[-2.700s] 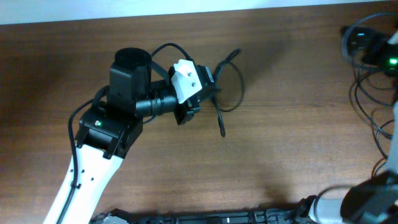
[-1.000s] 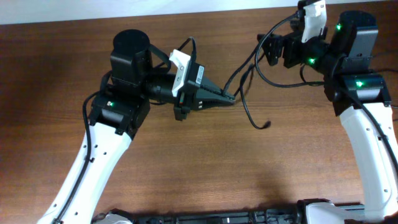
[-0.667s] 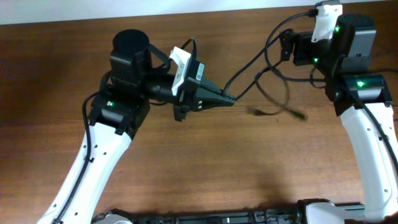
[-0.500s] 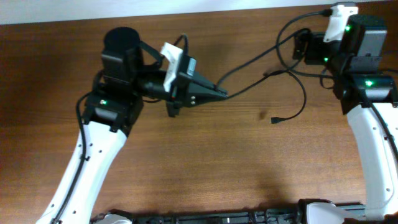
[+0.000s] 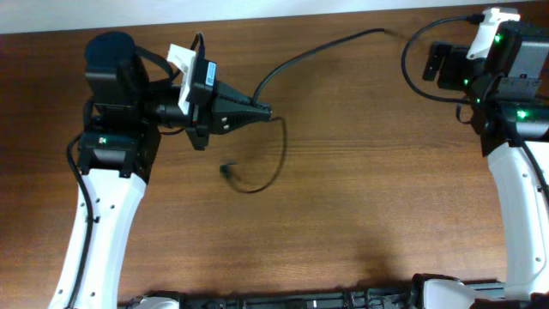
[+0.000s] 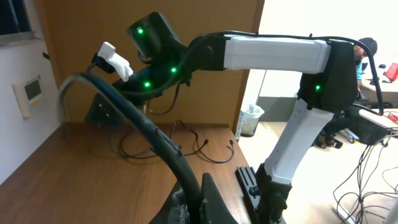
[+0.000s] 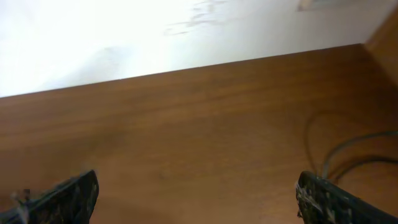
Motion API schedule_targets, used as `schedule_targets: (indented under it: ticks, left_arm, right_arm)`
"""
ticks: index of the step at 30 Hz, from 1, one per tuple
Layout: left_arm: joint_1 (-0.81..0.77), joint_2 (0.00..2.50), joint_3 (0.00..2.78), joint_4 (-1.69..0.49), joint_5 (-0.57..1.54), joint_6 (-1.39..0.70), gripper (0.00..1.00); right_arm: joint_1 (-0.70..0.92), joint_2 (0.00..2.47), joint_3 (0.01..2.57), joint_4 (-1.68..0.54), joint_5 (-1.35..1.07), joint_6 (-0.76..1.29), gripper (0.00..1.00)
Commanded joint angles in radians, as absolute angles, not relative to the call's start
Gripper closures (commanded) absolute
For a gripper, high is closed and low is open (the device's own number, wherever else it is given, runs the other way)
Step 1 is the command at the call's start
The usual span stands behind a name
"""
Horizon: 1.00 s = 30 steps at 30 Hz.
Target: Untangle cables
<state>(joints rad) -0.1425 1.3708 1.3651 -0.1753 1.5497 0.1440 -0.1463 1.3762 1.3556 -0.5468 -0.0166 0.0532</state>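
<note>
Brown wooden counter [image 5: 360,197] against a white wall [image 5: 257,7].
The left pincer [image 5: 264,110] is clamped on the black cable [image 5: 283,146], which arcs to the back edge and loops down to a loose plug [image 5: 225,168]; the right pincer [image 7: 196,183] gapes, empty. Half a second ago the cable reached the right arm [image 5: 515,180]; the left arm [image 5: 103,197] has since drawn leftward.

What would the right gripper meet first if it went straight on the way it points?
Looks free nearby: the right gripper is open, with only bare table ahead. Farther left, overhead, the cable pinched by the left gripper may cross its line; height unclear.
</note>
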Motion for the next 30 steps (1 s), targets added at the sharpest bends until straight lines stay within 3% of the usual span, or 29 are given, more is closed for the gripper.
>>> schedule_targets:
  ticks: [1, 17, 25, 30]
  left_arm:
    - [-0.136, 1.348, 1.374, -0.173, 1.554, 0.135, 1.0]
    - [-0.136, 1.348, 1.374, -0.174, 1.465, 0.097, 1.0]
    - [-0.139, 1.348, 1.374, -0.172, 1.364, 0.044, 1.0]
    - [-0.189, 1.348, 1.374, -0.173, 1.364, 0.044, 1.0]
  right_arm:
    - [-0.152, 1.382, 1.36, -0.546, -0.178, 0.054, 0.01]
    - [-0.152, 1.382, 1.36, -0.534, -1.109, -0.427, 0.01]
    - [-0.15, 1.382, 1.36, -0.474, -1.428, -0.467, 0.01]
    - [-0.115, 1.382, 1.36, -0.422, -1.481, -0.467, 0.01]
